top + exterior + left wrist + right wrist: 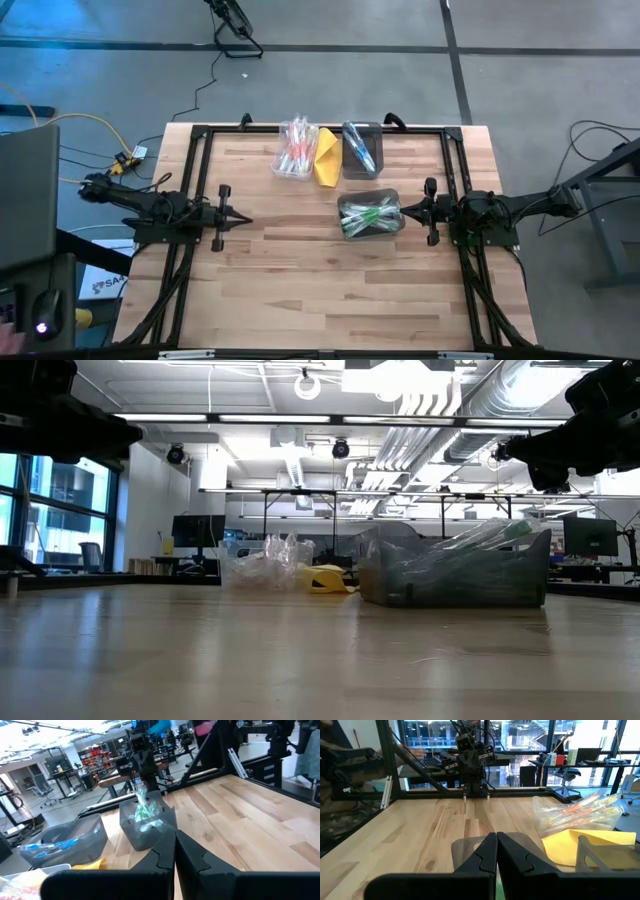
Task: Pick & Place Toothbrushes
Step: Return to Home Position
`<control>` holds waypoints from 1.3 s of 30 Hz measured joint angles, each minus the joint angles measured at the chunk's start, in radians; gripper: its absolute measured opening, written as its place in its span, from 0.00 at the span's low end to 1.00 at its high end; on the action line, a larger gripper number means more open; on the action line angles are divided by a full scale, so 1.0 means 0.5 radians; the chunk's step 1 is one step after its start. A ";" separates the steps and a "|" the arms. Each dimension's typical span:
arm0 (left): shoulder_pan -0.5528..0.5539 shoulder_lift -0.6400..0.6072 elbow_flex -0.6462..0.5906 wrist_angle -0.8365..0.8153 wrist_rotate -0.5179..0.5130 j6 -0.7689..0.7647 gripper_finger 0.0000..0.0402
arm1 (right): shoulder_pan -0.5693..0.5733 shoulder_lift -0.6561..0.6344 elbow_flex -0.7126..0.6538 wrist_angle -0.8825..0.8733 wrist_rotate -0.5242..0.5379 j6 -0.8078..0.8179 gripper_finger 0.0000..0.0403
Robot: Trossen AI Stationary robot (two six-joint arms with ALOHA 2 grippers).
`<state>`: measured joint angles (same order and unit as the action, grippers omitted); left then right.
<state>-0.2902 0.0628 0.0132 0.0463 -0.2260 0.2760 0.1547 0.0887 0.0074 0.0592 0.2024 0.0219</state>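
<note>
We are reading the high view as a clock face centred on the light wooden table [300,290]. The left gripper [245,220] is sitting at 9 o'clock and the right gripper [405,211] at 3 o'clock, both pointing toward the centre.

The high view is not resolving the finger gaps, but the wrist views are. The left gripper [175,847] and the right gripper [496,845] are each showing two dark fingers pressed together, with nothing between them.

The green toothbrushes [365,215] are lying in a smoky transparent rectangular bin [342,205] at 2 o'clock, just beside the right gripper. The orange toothbrushes [294,148] are lying in a clear plastic bin [278,170] at 11 o'clock. The blue toothbrushes [358,148] are lying in a dark grey bin [378,150] at 1 o'clock. A yellow folded cloth [327,160] is lying between those two bins.

The low view is giving side walls only, and brush colours are hardly readable there. The left wrist view is showing green brush ends rising above the smoky bin's rim.
</note>
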 joint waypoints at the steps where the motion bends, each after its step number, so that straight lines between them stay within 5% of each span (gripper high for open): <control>1: -0.013 0.000 0.000 0.000 -0.002 0.000 0.00 | 0.000 0.000 0.000 0.000 0.000 0.000 0.01; 39: -0.088 0.027 0.000 -0.007 0.037 -0.001 0.00 | 0.000 0.000 -0.002 0.001 0.000 0.000 0.01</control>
<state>-0.3344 0.0764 0.0132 0.0429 -0.2077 0.2756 0.1547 0.0887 0.0067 0.0597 0.2024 0.0219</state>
